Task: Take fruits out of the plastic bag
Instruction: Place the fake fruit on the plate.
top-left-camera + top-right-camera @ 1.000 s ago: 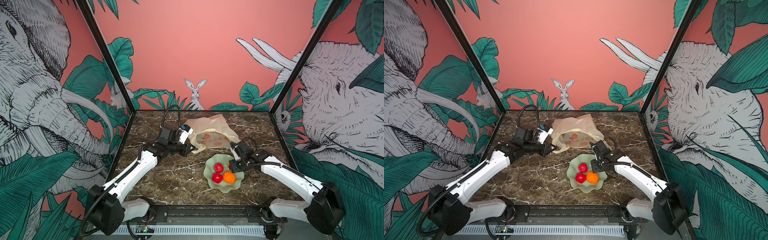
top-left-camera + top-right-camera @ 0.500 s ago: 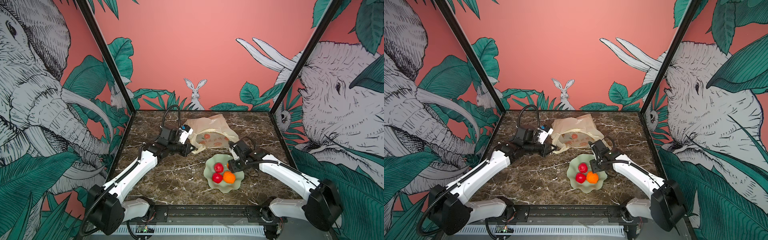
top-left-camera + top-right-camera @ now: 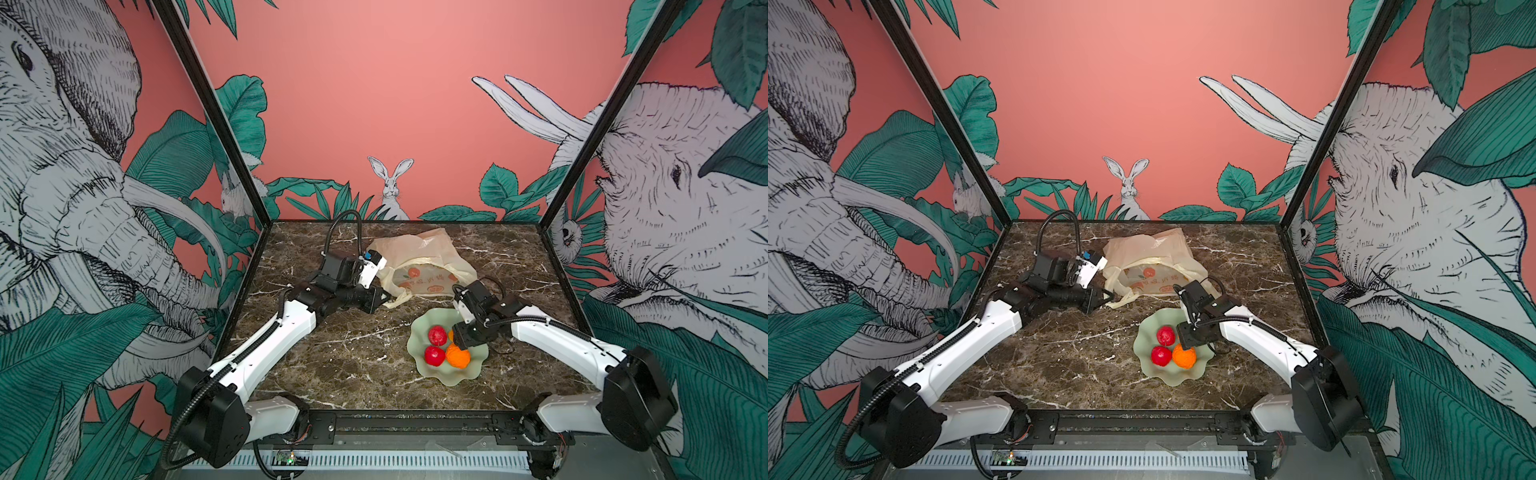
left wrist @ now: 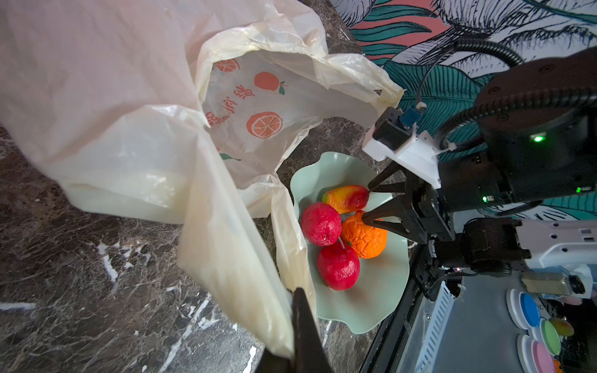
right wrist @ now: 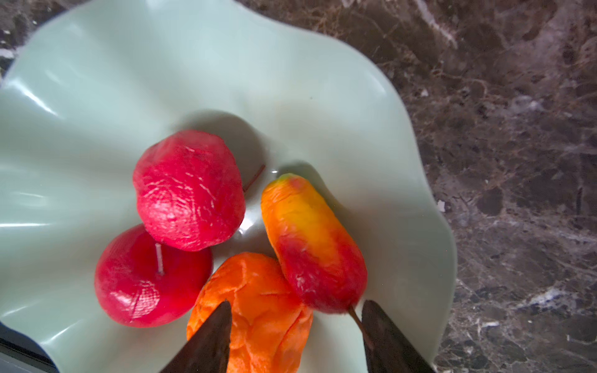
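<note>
The cream-yellow plastic bag lies crumpled at the back middle of the marble table. My left gripper is shut on one of its handle loops and holds the mouth open. Inside the bag only flat printed oranges show. Several fruits lie in the pale green dish: two red ones, an orange one and a long red-yellow one. My right gripper hangs open over the dish. Its fingertips straddle the ends of the orange and red-yellow fruits without clamping either.
The dish sits right of centre, just in front of the bag. The painted enclosure walls close in the table at the back and both sides. A black rail runs along the front edge. Coloured round buttons lie beyond the table.
The right gripper has opened slightly wider over the dish and the right arm has shifted a little. The left arm and the bag have stayed put.
</note>
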Robot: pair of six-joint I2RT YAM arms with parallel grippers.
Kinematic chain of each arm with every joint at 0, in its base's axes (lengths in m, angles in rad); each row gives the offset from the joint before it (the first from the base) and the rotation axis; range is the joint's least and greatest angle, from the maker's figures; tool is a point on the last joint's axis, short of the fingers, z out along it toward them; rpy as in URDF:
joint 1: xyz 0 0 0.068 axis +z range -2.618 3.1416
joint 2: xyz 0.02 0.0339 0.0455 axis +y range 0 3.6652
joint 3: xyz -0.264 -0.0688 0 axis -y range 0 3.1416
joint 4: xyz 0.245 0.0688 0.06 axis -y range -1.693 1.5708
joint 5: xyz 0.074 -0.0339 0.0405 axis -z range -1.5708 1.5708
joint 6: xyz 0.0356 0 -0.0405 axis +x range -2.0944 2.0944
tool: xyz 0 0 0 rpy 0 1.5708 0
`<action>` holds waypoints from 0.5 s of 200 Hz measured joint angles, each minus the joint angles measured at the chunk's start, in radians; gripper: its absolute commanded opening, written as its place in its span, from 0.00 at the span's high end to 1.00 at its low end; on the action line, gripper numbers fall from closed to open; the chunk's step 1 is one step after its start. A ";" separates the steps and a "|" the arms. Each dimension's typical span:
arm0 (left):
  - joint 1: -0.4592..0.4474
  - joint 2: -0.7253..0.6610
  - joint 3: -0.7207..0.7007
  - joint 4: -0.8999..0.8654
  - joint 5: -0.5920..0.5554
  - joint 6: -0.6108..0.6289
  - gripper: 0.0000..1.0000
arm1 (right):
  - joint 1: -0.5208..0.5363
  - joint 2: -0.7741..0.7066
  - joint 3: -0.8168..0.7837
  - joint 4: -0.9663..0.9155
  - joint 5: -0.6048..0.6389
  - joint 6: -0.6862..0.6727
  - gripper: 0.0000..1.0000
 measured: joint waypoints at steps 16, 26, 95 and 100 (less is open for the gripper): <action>0.000 0.000 0.000 0.000 0.002 0.000 1.00 | 0.000 -0.026 0.001 -0.007 0.003 0.000 0.38; 0.000 0.000 0.000 -0.002 0.006 0.003 1.00 | 0.000 -0.042 0.007 -0.024 0.010 0.000 0.41; 0.000 0.000 0.003 -0.072 0.057 0.064 1.00 | 0.013 -0.155 0.071 0.124 -0.022 -0.095 0.82; 0.000 0.000 0.006 -0.084 0.058 0.072 1.00 | 0.016 -0.144 0.072 0.155 -0.027 -0.116 0.82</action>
